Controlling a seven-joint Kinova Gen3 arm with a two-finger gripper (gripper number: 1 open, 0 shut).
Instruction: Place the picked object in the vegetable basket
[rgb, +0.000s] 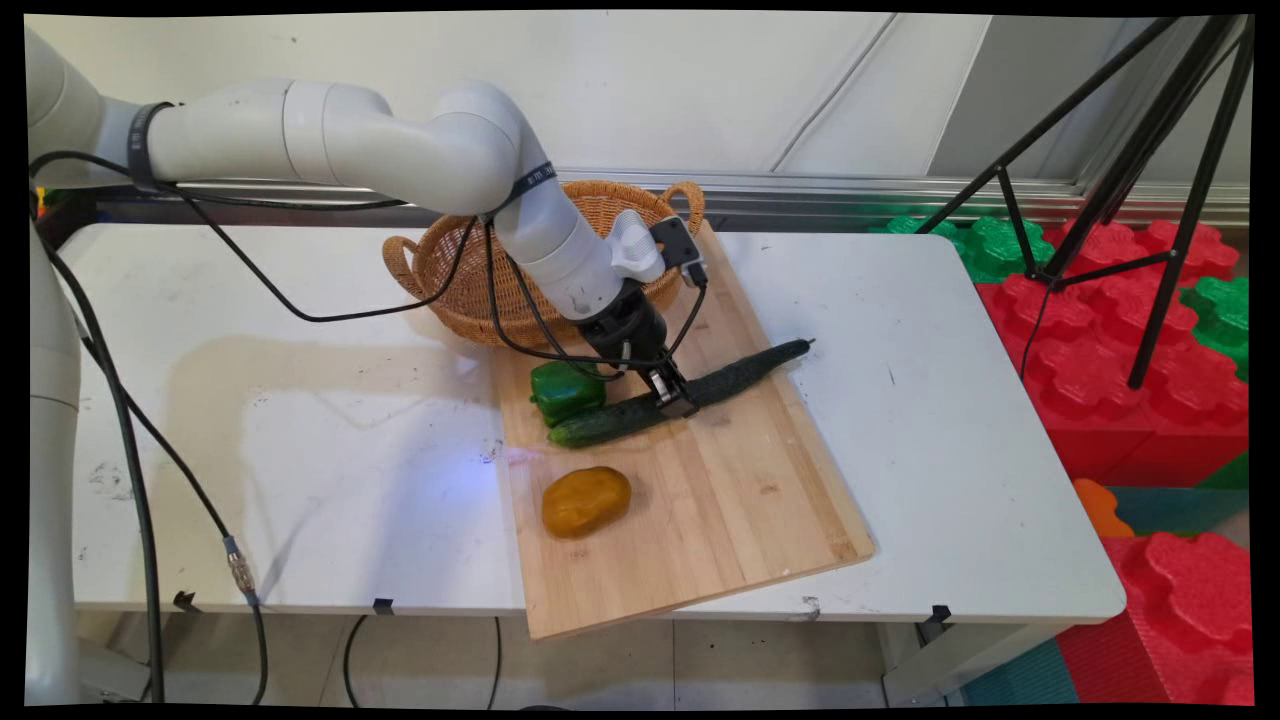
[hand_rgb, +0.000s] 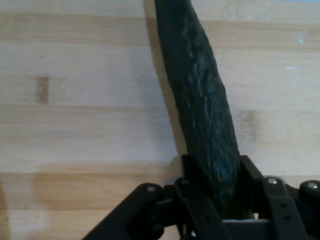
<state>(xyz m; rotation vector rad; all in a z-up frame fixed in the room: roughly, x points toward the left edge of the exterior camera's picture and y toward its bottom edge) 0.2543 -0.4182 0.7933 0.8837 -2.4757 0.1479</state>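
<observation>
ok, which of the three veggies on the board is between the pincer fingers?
The long dark cucumber; the pincer is closed around its middle. The green pepper touches its end; the yellow one lies apart.

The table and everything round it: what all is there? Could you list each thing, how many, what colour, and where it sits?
table: one, white, before the wall.
board: one, pale wood, on the table's middle, its near corner past the edge.
cucumber: one, dark green, lying across the board; in the hand view it runs up from between the fingers.
pepper: one, green, on the board, touching the cucumber's left end.
potato: one, yellow-brown, on the board nearer the camera.
basket: one, woven tan, two handles, on the back part of the board.
tripod: one, black, right of the table.
foam blocks: several, red and green, on the floor at right.
gripper: one, black, shut on the cucumber's middle.
</observation>
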